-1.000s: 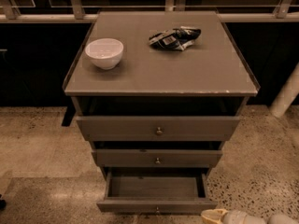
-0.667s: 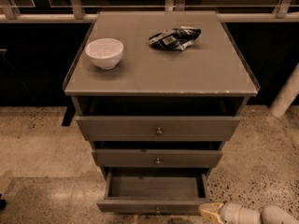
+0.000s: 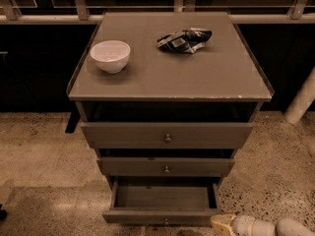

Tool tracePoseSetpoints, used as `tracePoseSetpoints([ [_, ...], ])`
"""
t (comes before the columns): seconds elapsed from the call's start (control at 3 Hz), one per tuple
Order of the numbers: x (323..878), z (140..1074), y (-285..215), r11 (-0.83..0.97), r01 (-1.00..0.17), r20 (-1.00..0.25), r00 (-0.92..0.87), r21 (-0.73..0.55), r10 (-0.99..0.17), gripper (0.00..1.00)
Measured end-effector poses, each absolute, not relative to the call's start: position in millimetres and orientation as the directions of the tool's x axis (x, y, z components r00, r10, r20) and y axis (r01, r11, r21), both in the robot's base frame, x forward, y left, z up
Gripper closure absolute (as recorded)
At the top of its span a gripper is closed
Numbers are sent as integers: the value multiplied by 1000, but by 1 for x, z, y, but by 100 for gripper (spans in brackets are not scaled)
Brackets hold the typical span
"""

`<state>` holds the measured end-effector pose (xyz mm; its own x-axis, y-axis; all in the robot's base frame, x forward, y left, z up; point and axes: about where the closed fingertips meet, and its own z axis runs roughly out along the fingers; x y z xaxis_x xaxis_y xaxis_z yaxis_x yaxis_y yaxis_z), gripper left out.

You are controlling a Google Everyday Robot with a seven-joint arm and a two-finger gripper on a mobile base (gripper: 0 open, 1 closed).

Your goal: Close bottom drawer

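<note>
The bottom drawer (image 3: 162, 215) is the lowest and narrowest of three grey drawers. It stands pulled out, its empty inside showing, its small brass knob at the frame's lower edge. My gripper (image 3: 222, 223) comes in from the bottom right, its pale yellowish tip close to the right end of the drawer's front panel. Its white arm links trail off to the right. The middle drawer (image 3: 166, 167) and the top drawer (image 3: 167, 135) sit above, each slightly out.
The cabinet top (image 3: 197, 73) carries a white bowl (image 3: 110, 55) at the left and a crumpled dark snack bag (image 3: 184, 39) at the back right. A railing runs behind. A white post (image 3: 301, 100) stands at the right. Speckled floor lies around.
My gripper has moved left along the bottom edge, staying close to the right end of the bottom drawer's front. The drawers have not moved.
</note>
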<state>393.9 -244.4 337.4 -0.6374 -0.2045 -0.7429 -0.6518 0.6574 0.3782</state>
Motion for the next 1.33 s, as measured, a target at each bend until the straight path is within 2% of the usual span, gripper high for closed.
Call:
tracePoseSetpoints([
  [0.67, 398, 266, -242, 622, -589, -713, -698, 516, -68, 100],
  [1.33, 426, 212, -237, 585, -560, -688, -726, 586, -6, 100],
])
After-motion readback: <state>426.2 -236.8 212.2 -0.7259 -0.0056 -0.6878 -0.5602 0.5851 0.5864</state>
